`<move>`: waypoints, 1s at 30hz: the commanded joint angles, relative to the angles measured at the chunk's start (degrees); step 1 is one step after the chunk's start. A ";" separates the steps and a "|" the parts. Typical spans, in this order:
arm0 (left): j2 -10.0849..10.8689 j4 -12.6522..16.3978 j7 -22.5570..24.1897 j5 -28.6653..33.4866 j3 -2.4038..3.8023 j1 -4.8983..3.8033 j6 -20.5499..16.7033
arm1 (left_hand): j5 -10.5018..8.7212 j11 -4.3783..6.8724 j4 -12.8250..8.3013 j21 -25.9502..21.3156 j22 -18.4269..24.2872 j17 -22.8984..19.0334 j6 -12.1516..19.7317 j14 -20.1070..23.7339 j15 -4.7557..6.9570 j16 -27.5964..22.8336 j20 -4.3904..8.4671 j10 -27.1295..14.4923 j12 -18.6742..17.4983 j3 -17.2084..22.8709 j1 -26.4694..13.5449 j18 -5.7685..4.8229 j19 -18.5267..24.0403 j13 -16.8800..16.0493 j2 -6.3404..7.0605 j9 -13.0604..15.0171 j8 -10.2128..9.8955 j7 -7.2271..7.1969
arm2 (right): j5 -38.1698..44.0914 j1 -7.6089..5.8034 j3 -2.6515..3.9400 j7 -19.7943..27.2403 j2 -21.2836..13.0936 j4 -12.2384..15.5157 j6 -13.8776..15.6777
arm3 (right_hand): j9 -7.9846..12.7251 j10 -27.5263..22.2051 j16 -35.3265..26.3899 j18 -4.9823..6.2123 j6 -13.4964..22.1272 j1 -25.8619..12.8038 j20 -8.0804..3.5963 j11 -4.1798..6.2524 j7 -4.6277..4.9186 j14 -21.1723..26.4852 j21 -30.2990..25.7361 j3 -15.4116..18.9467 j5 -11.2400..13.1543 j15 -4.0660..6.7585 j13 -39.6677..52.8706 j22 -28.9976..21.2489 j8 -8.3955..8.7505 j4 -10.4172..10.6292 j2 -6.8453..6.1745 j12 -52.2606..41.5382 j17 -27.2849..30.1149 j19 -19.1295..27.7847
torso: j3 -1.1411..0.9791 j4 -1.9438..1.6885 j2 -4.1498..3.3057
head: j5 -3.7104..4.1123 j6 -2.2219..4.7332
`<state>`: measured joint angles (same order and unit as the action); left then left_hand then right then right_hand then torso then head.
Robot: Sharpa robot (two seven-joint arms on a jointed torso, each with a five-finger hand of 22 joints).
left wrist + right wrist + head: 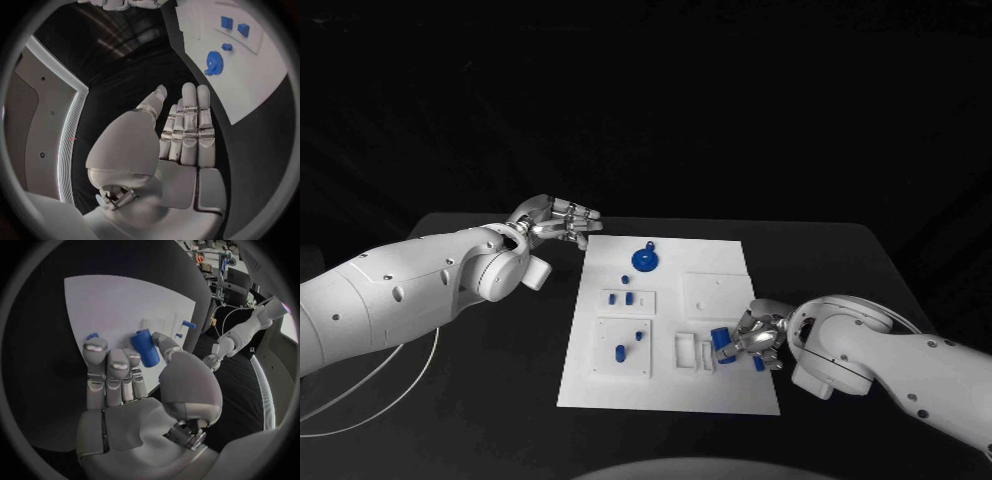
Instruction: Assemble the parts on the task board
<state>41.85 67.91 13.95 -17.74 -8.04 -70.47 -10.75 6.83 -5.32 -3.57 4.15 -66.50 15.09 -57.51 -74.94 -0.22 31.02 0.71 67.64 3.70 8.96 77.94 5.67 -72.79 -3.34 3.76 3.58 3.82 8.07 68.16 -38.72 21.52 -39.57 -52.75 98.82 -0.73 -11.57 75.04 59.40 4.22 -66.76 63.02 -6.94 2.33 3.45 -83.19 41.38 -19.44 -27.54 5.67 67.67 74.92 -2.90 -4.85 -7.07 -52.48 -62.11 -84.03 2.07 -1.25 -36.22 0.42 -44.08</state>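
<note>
Two hands at the white task board

The left hand hovered by its far left corner, fingers pressed together, holding nothing. The right hand pinched a blue cylindrical part over the board's near right side.

— How's the light?
— Bright on the board and arms. The table and everything behind it sink into black; the white board is the brightest patch in the head view.
— Any glare?
— Soft shine on the left hand and on the right hand, no blown-out spots. The board looks evenly lit, with barely any shadow under the small blue parts.
— Distortion?
— Both wrist views are round fisheye circles in a dark frame, and the board's edges bow. Things near the rim go soft.
</note>
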 commanded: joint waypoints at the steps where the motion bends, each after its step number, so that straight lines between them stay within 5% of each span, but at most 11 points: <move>1: -0.06 0.05 -0.26 -0.33 0.01 0.00 1.14 | -0.11 0.00 0.28 0.07 0.11 0.02 0.38 -0.23 -0.18 -0.29 -0.01 -0.64 -0.16 -0.22 -0.05 -0.25 -0.39 -0.08 0.03 -0.01 -0.15 -0.12 | -3.62 -0.16 0.17 -1.29 -0.28 0.75 2.19 | -0.64 0.62 -0.37 -0.17 -0.61 -0.24 -0.13 0.10 -0.02 -0.11 0.06 -7.13 -0.28 0.16 -0.02 4.63 -0.73 -7.49 0.93 0.14 0.08 -2.81 | -0.01 -0.01 -0.05 | -0.06 -0.01; 8: -0.06 0.04 -0.50 -0.51 -0.03 0.00 1.45 | -0.12 -0.02 0.29 0.07 0.16 0.00 0.29 -0.20 -0.21 -0.31 -0.04 -0.84 -0.16 -0.32 -0.01 -0.22 -0.38 -0.08 -0.06 0.00 -0.12 -0.23 | -5.73 -0.63 0.41 -1.18 -0.22 2.12 2.02 | -0.37 0.44 -0.58 -0.19 -0.42 0.54 -0.10 0.03 0.18 -0.02 -0.11 -6.96 -1.03 0.13 -0.17 4.59 -0.70 -8.53 0.67 0.40 0.23 -2.73 | 0.01 -0.08 -0.05 | -0.24 -0.09; 16: -0.15 0.02 -0.68 -0.69 -0.06 0.00 1.89 | -0.14 -0.06 0.30 0.08 0.21 -0.02 0.34 -0.19 -0.23 -0.32 -0.06 -1.12 -0.15 -0.46 -0.02 -0.21 -0.39 -0.09 -0.09 -0.01 -0.15 -0.25 | -5.65 -0.80 0.41 -1.52 0.48 2.15 -0.01 | 2.42 0.40 -0.77 -0.25 -1.00 0.85 -0.02 -0.01 0.22 -0.03 -0.12 -5.76 -1.42 0.06 -0.54 4.61 -0.71 -9.47 0.95 0.62 0.23 -2.60 | 0.14 -0.08 -0.03 | -0.39 -0.18; 22: -0.22 0.02 -0.86 -0.81 -0.08 0.00 2.19 | -0.15 -0.09 0.32 0.08 0.25 -0.02 0.38 -0.20 -0.25 -0.31 -0.08 -1.25 -0.15 -0.55 -0.03 -0.19 -0.39 -0.08 -0.13 -0.01 -0.15 -0.25 | -4.37 -1.15 -0.11 -1.80 1.50 1.56 -3.19 | 2.72 0.28 -0.98 -0.35 -1.21 0.62 0.01 0.03 -0.07 -0.04 -0.78 -2.60 0.11 0.02 -0.93 4.45 -0.72 -8.11 1.68 1.02 0.26 -2.54 | 0.16 -0.17 -0.04 | -0.51 -0.22; 30: -0.26 0.02 -1.05 -0.93 -0.10 -0.01 2.53 | -0.15 -0.16 0.38 0.06 0.34 -0.05 0.45 -0.19 -0.29 -0.33 -0.12 -1.54 -0.16 -0.76 -0.06 -0.17 -0.38 -0.08 -0.18 -0.01 -0.15 -0.23 | -2.77 -1.46 -0.62 -1.92 3.07 0.72 -3.32 | 2.88 0.56 -1.01 -0.43 -1.37 0.19 -0.05 0.10 -0.39 -0.15 -0.92 0.84 1.84 0.08 -1.07 4.47 -0.73 -5.31 1.81 0.82 0.16 -2.74 | 0.11 -0.05 -0.08 | -0.83 -0.28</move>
<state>41.75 67.84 12.88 -18.40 -8.16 -70.47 -9.29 6.83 -5.52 -3.11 4.15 -66.20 15.09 -57.36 -74.93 -0.22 31.02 0.72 66.63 3.70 8.51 77.94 5.67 -72.79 -3.34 3.76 3.58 3.83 7.92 63.90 -40.14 20.93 -40.05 -49.91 99.64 -2.22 -8.20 75.18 58.68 4.21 -67.63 62.89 -6.95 2.25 3.58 -83.19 40.59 -18.89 -25.90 5.66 66.67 74.91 -2.91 -10.42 -5.85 -51.82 -61.88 -84.03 2.19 -1.36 -36.28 -0.31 -44.32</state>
